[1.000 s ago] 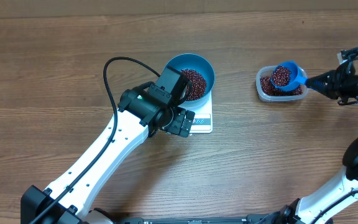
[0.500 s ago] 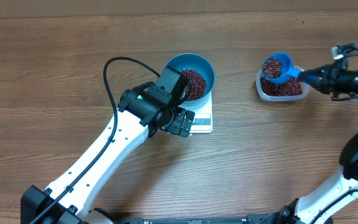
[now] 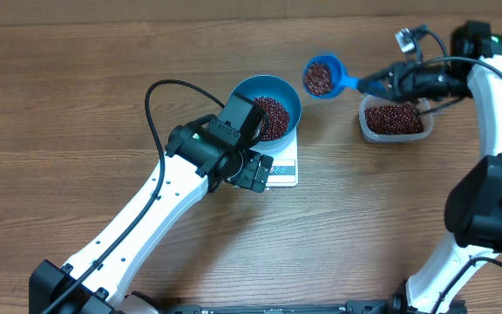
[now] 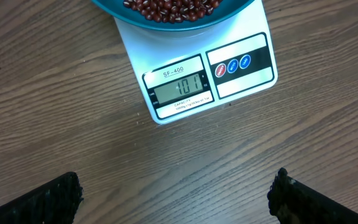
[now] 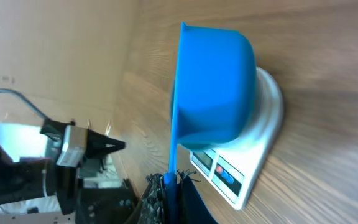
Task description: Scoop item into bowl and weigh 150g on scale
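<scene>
A: Right pincer [image 3: 392,84] first: pressed together on the handle of the blue scoop [image 3: 351,84], carrying it heaped with red-brown beans [image 3: 319,77]. Up off the tabletop [image 3: 77,105], between the clear tub [image 3: 364,124] and the blue bowl [image 3: 268,85], just beside the bowl's right rim.

B: And the left pincer [image 4: 176,199]?

A: Spread wide, pinching nothing. Hanging over the tabletop just in front of the white scale [image 4: 241,81], near its display [image 4: 178,88].

B: Contents, quickly?

A: Plenty of beans in the bowl already, sitting on the scale and overhanging it. Reads 101 on the display, so short of 150 by my reckoning. More beans down in the tub, covering its floor. Nothing loose on the tabletop, as far as can be seen.

B: Dangers from here?

A: Tipping too early, before clearing the rim: beans scattered over the tabletop or onto the scale's deck, spoiling the count. Dumping the whole load at once: could overshoot the target, judging by so full a scoop. Knocking the rim: could shove that overhanging bowl off-centre. Also worth keeping the left arm off the scale, to avoid a false reading.
</scene>
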